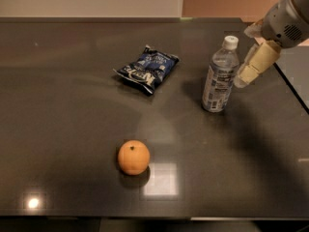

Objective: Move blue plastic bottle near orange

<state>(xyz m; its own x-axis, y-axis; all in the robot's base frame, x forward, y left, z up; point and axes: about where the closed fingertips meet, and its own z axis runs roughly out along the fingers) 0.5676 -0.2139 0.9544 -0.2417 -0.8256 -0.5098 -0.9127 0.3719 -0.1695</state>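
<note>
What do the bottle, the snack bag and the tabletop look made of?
The blue plastic bottle: clear thin plastic, glossy; see-through above the printed label, white cap. The snack bag: likely plastic film, shiny, crinkled. The table: dark and polished, maybe stone or laminate; it mirrors lights. The gripper hangs beside the bottle, on the side away from the bag.

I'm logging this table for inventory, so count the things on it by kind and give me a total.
Bottle: 1
Orange: 1
Snack bag: 1
Total: 3
Not counted: the gripper, which hangs close beside the bottle on the side away from the snack bag.
</note>
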